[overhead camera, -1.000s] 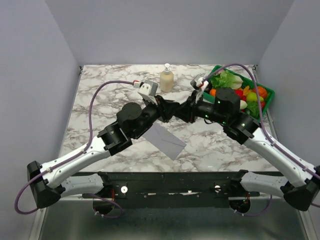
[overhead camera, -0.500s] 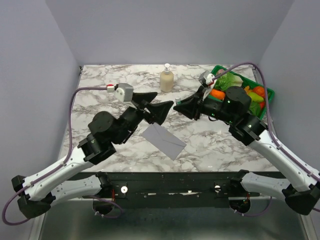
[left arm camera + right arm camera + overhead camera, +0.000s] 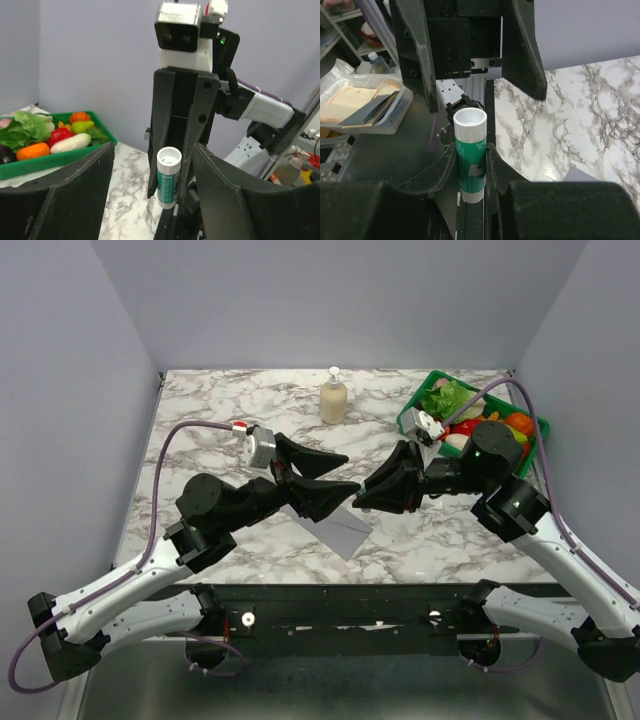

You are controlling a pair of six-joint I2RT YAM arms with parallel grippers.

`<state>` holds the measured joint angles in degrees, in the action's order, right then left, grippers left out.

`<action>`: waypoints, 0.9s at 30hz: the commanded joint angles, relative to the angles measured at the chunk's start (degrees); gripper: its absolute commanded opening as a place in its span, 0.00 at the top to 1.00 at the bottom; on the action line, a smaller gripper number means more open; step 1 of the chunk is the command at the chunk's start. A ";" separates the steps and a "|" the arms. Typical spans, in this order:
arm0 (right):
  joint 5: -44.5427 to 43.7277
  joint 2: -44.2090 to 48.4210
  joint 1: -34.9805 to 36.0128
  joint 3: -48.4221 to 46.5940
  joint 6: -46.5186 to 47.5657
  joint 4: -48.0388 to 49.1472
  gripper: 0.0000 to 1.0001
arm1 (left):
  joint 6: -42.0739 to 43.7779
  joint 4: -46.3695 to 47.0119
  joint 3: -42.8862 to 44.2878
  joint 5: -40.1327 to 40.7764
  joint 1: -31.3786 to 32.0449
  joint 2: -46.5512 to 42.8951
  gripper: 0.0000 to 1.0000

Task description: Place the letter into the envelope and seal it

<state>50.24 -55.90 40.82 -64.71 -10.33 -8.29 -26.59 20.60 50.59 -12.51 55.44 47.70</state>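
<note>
The grey-lavender envelope (image 3: 343, 527) lies flat on the marble table (image 3: 210, 420), partly under both grippers. The letter is out of view. My right gripper (image 3: 470, 148) is shut on a green-and-white glue stick (image 3: 470, 152), its white end pointing at my left gripper. In the top view the right gripper (image 3: 360, 498) hovers above the envelope. My left gripper (image 3: 152, 150) is open and empty, facing the glue stick (image 3: 168, 178), which sits in line with the gap between its fingers, a short way beyond the fingertips. In the top view the left gripper (image 3: 351, 471) is tip to tip with the right.
A green basket (image 3: 538, 432) of toy vegetables stands at the back right; it also shows in the left wrist view (image 3: 60, 159). A soap pump bottle (image 3: 333, 398) stands at the back centre. A tray of papers (image 3: 367, 105) sits off the table.
Both grippers rose toward the near side, over the envelope. The left gripper opened wide and now faces the right gripper's glue stick.
</note>
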 commanded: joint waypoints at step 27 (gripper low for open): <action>0.05 1.76 0.14 0.64 1.45 -3.39 0.99 | -3.47 2.52 0.91 -8.77 -0.77 3.80 1.00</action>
<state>51.59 -55.05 40.75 -64.53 -9.58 -10.02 -30.48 23.55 50.57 -22.13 55.11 52.10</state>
